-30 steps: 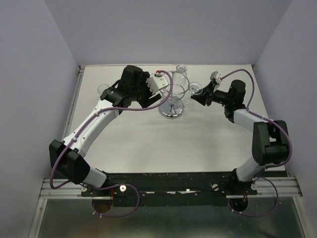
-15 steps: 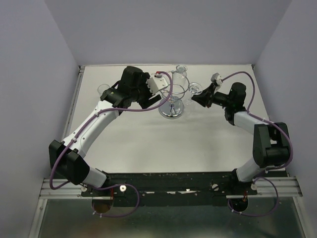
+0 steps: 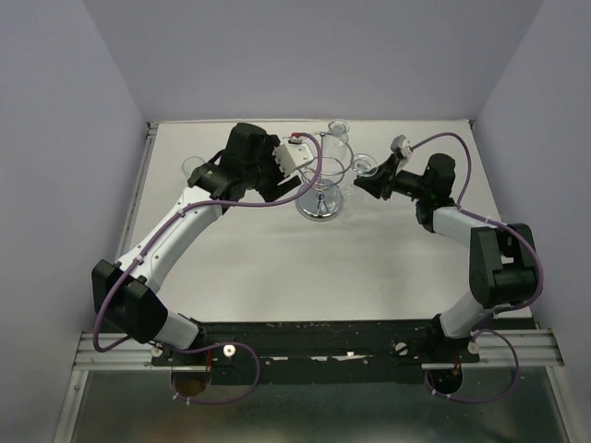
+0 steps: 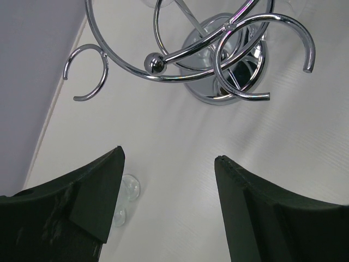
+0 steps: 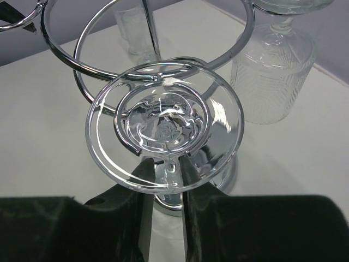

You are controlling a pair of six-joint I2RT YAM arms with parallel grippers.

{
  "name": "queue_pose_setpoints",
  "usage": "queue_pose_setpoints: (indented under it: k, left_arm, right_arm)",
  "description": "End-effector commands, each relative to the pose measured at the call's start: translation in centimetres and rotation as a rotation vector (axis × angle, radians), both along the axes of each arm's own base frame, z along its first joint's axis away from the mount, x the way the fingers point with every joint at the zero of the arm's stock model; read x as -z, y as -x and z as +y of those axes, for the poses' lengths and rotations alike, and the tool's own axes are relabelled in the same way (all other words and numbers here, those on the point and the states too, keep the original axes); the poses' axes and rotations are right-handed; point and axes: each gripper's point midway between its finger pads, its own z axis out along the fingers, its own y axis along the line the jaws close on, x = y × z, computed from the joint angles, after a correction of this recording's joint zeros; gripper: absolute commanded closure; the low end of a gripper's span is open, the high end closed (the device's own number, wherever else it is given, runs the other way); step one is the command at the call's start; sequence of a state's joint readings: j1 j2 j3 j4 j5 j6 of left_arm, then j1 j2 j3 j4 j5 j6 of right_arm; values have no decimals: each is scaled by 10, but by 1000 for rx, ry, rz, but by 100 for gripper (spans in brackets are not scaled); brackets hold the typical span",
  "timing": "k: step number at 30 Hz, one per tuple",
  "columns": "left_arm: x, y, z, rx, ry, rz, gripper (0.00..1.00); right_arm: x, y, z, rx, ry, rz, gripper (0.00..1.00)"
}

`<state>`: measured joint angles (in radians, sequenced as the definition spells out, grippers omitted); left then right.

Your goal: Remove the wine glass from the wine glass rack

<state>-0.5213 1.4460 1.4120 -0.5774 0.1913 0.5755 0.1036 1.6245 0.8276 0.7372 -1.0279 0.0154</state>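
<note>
White table (image 3: 277,268), grey walls. Your right gripper (image 5: 163,177) is closing on the stem of the wine glass (image 5: 163,128), which hangs foot-up from a hook on the right side of the wine glass rack (image 3: 320,192). Your left gripper (image 4: 168,161) is spread wide, just left of the rack.

The wine glass rack (image 4: 154,64) is polished chrome wire, and its base is mirror-like. The wine glass (image 5: 163,128) is clear and glossy; a second glass (image 5: 272,82) at its 11 o'clock looks ribbed. The desk (image 4: 163,142) is matt white, the left claw (image 4: 169,155) matt black.

The round foot of a hanging wine glass (image 5: 163,131) fills centre frame, seated in a wine glass rack (image 5: 151,33) loop; at the bottom, the right gripper (image 5: 163,169) jaws are closing on its stem.
</note>
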Motion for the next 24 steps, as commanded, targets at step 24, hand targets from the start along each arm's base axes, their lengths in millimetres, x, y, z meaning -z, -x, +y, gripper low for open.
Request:
queue_pose_setpoints:
  k: [24]
  left_arm:
    - [-1,-11,-10,13,5,-16,18]
  right_arm:
    - [-48,-14,-13,144,30,-214,99]
